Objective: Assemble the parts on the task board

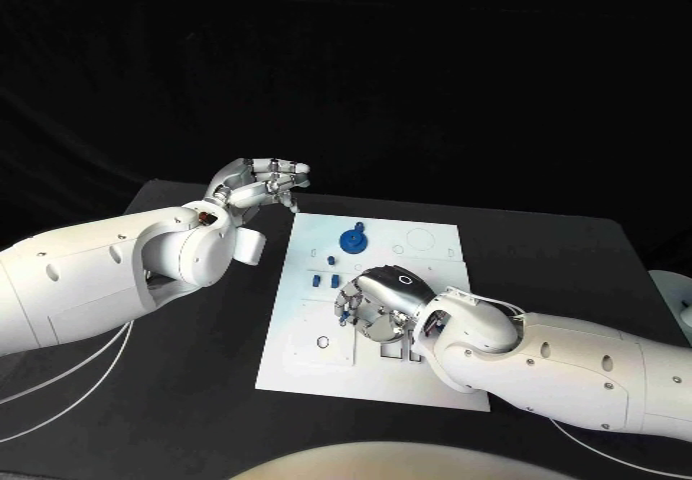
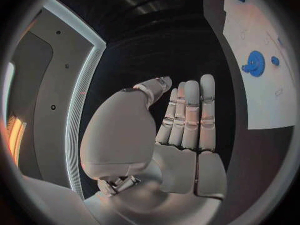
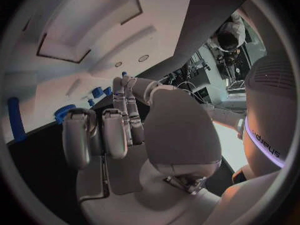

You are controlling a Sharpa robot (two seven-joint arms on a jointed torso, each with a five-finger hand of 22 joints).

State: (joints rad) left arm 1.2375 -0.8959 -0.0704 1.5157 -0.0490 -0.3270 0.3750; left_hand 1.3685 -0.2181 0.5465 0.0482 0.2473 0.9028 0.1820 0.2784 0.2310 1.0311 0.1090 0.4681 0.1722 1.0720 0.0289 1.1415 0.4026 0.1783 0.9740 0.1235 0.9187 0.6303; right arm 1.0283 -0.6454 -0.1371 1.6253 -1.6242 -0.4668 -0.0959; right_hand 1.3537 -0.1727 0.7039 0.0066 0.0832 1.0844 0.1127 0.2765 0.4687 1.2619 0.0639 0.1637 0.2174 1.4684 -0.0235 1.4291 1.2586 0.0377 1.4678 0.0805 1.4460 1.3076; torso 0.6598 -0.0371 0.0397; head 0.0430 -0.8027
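On white task board [image 1: 433, 238]: no legible writing.

Black table [image 1: 577, 250], white task board [image 1: 433, 240] lying flat at its middle

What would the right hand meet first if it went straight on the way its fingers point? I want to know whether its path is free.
Probably the small blue parts just ahead of the right hand, standing on the task board. The hand's height above the board is unclear, so it might pass over them.
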